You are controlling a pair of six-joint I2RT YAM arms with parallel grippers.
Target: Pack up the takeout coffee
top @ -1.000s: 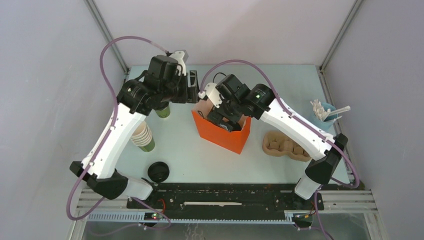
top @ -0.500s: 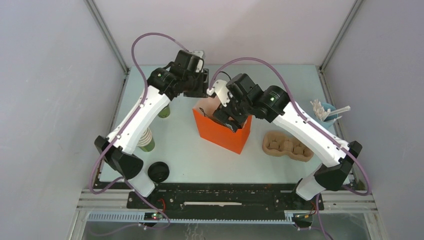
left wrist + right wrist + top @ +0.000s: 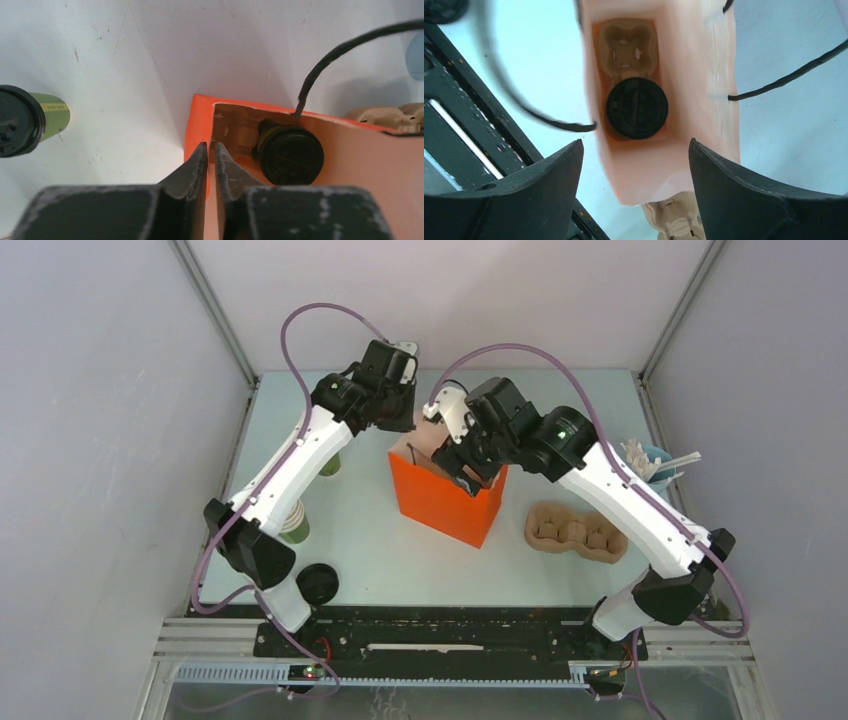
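An orange paper bag [image 3: 445, 498] stands upright mid-table. One takeout coffee [image 3: 636, 107], an olive-green cup with a black lid, sits inside it on a cardboard carrier [image 3: 626, 45]; the left wrist view also shows this coffee [image 3: 291, 154]. A second capped coffee [image 3: 25, 121] stands on the table to the left, half hidden under my left arm in the top view. My left gripper [image 3: 211, 147] is shut on the bag's back-left rim [image 3: 200, 107]. Over the bag's mouth my right gripper [image 3: 635, 145] hangs open, holding nothing.
A stack of lidless cups [image 3: 290, 520] and loose black lids [image 3: 317, 583] are at the front left. A moulded cup carrier [image 3: 575, 530] lies right of the bag. A blue cup of stirrers [image 3: 648, 462] stands at the far right. The bag's black cord handles arch over its mouth.
My left arm moved a little right and down to the bag's rim and closed there. My right gripper lifted a little above the bag and stayed open.
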